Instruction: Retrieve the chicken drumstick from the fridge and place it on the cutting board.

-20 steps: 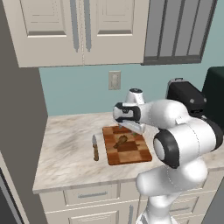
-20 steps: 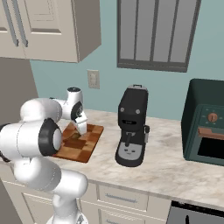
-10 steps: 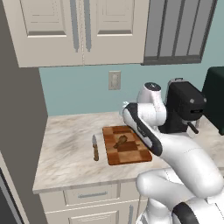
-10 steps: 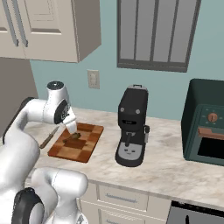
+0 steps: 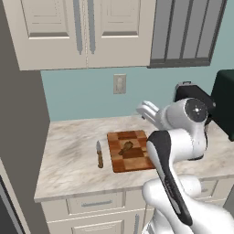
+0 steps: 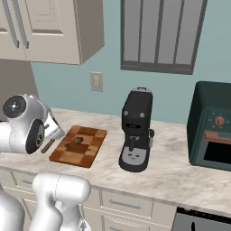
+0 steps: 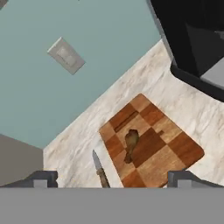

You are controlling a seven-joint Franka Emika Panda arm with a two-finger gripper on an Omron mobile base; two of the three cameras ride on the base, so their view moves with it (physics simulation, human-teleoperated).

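No legible text, labels, brands or numbers found. The dark oven (image 6: 212,126) at the right of the right base view carries an orange dial and markings too small to read.

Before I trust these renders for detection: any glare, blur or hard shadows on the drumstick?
Left base view: flat even light, no glare; chicken drumstick small, soft-edged on the cutting board. Right base view: same, dark against the wood. Hand view: tilted, drumstick sharper, faint shadow only.
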